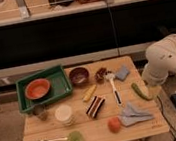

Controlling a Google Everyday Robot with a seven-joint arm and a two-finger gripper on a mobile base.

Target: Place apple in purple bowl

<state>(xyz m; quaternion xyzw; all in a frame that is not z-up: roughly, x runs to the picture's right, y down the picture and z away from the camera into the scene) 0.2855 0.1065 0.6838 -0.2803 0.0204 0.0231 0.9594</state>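
Apple (114,125) lies well apart from purple bowl (79,76); tool (155,91) at right, state unclear.

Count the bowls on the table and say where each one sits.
2. The orange bowl sits in the green tray, back left; the purple bowl stands just right of the tray. None seems hidden. The claw hangs by the table's right edge.

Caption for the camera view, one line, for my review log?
The apple sits near the table's front edge, purple bowl farther back, gripper beside the right edge.
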